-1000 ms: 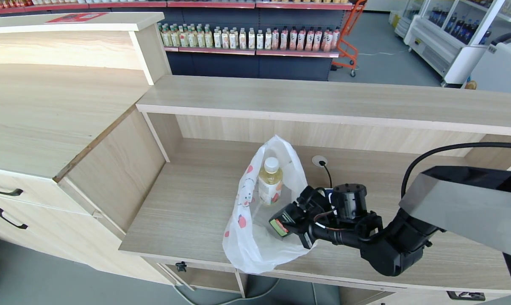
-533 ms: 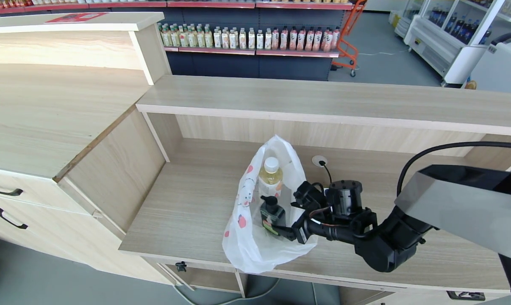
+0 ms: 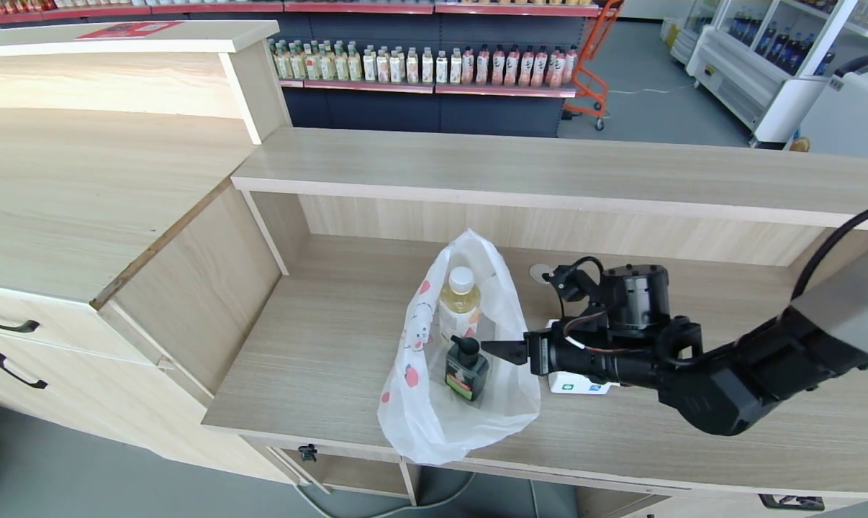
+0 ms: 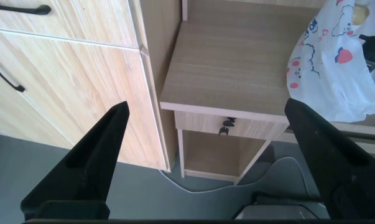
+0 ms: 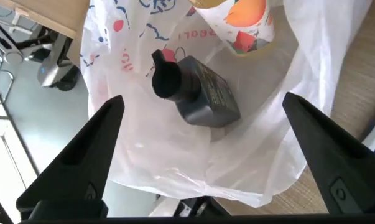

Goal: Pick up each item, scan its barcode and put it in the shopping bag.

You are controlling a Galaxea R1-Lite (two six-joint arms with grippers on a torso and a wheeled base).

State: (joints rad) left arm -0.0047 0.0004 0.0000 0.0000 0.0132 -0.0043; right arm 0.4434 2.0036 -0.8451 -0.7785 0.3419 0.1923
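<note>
A white shopping bag with red prints stands open on the lower wooden counter. Inside it a yellow drink bottle with a white cap stands upright. In front of that bottle sits a dark pump bottle. My right gripper hovers at the bag's right side, open and apart from the pump bottle. The right wrist view looks down between the wide fingers of the right gripper onto the pump bottle and the bag. My left gripper hangs open higher than the counter's front edge, left of the bag.
A white box-shaped device lies on the counter under my right wrist. Behind it a cable hole opens in the counter. A raised shelf overhangs the back. Drawers with black handles stand at the left.
My right gripper let go of the dark pump bottle, which now stands in the bag. The gripper has pulled back to the right and risen.
</note>
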